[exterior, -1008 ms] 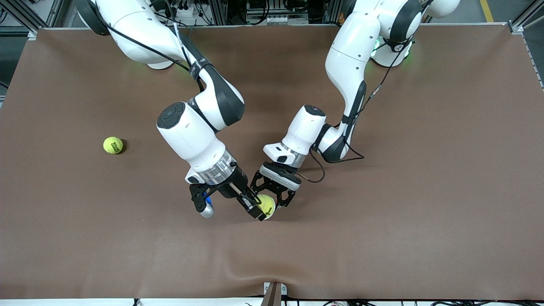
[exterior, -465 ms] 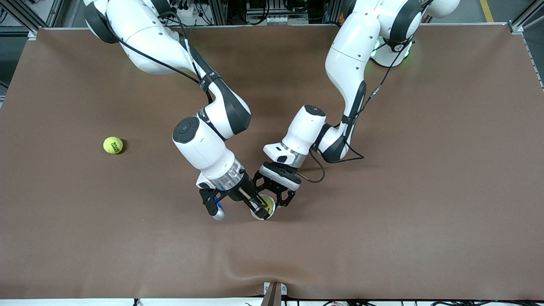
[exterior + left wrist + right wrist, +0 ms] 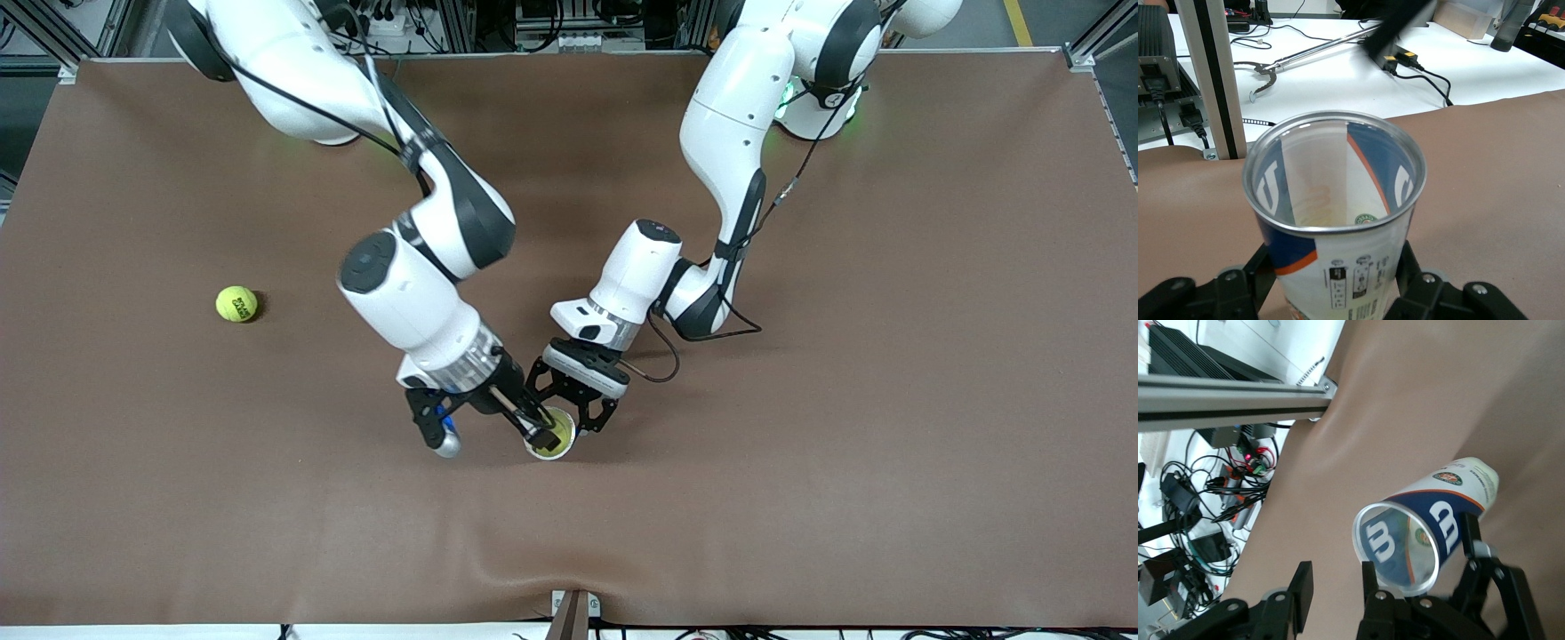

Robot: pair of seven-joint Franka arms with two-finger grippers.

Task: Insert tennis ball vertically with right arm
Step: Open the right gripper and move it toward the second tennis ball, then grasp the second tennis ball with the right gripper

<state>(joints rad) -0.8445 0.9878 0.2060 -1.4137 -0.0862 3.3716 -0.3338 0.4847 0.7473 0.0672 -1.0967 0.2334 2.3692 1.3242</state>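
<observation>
The left claw [image 3: 573, 416] clamps a clear plastic can [image 3: 1338, 220] with a blue-and-white label and a thin metal rim, upright on the brown matte bench [image 3: 800, 489]. The right claw [image 3: 1336, 597] hangs over the can's round mouth, fingers slightly apart with nothing between them. The fuzzy yellow-green tennis ball [image 3: 555, 440] shows inside the rim; how deep, I cannot tell. A second ago it sat higher and brighter in the right claw's grip. A second ball [image 3: 236, 304] lies well apart, toward the right arm's end.
</observation>
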